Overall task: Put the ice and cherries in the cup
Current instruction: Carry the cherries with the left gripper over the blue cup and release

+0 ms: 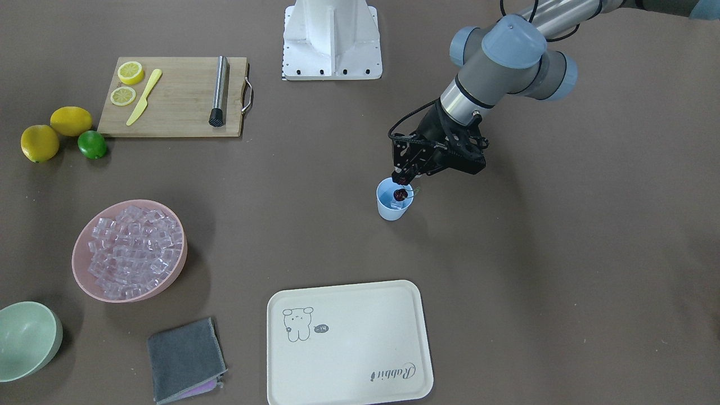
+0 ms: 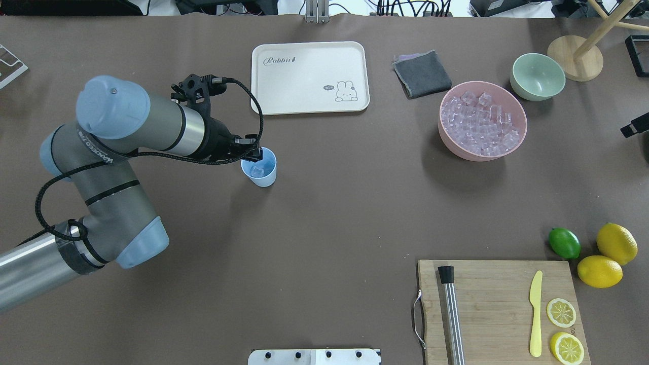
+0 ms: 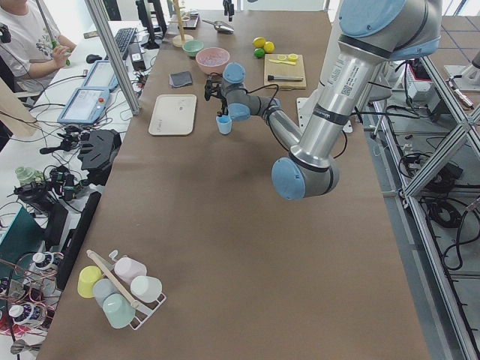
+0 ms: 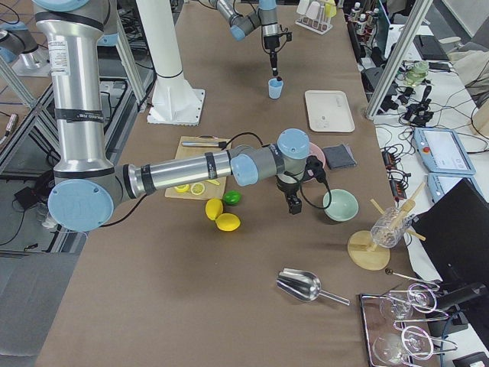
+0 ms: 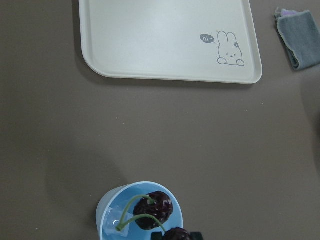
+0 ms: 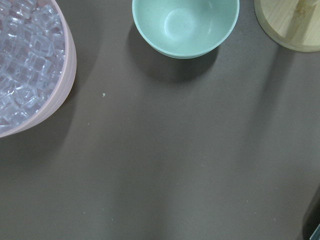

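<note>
The light-blue cup [image 1: 392, 210] stands mid-table and also shows in the overhead view [image 2: 264, 176]. My left gripper [image 1: 403, 180] hangs just over the cup's rim. It is shut on the dark red cherries [image 5: 156, 205], which hang into the cup's mouth with their green stems bent sideways. One clear ice cube [image 5: 114, 220] lies inside the cup. The rest of the ice [image 1: 134, 247] is heaped in the pink bowl [image 1: 81, 275]. My right gripper [image 4: 294, 202] hovers between the pink bowl and the pale green bowl [image 6: 185, 25]; it is wide open.
A cream tray [image 1: 349, 343] lies in front of the cup, with a folded grey cloth [image 1: 185, 357] beside it. A cutting board [image 1: 180, 101] holds lemon slices, a yellow knife and a steel muddler. Two lemons and a lime [image 1: 91, 144] lie next to it.
</note>
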`<state>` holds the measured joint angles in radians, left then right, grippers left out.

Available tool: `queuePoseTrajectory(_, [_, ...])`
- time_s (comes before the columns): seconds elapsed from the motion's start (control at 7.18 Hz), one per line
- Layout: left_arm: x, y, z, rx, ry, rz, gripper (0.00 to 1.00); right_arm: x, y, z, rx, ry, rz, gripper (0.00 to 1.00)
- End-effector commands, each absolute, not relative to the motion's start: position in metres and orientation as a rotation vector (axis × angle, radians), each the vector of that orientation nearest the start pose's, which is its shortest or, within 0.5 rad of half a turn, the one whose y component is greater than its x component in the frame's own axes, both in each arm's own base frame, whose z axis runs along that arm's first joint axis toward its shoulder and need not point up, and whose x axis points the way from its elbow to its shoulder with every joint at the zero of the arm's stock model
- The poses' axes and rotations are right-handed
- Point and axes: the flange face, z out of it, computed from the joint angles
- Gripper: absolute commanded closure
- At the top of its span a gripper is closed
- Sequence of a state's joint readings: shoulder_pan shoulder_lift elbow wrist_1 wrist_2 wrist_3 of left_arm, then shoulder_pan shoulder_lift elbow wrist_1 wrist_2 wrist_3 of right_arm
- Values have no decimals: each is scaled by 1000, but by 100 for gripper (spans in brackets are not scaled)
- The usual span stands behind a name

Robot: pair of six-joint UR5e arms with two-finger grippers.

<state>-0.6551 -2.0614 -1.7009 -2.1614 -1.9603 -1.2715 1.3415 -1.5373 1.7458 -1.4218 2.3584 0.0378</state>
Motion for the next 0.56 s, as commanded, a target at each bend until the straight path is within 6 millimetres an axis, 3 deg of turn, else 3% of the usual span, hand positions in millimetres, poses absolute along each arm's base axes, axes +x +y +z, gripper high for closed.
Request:
queuePoseTrajectory(0.0, [464, -458, 255, 272, 1191, -86, 18, -54, -518, 539, 234, -818, -320, 2])
queuePoseTrajectory(0.14, [464, -457, 249, 276, 1201, -82, 4, -54, -521, 538, 235, -818, -321, 2])
queuePoseTrajectory(0.28, [466, -454, 252, 271, 1198, -79, 3, -54, -520, 542, 230, -817, -320, 2])
queuePoseTrajectory(0.42, [433, -457, 247, 295, 1216, -88, 3, -54, -521, 538, 237, -819, -323, 2])
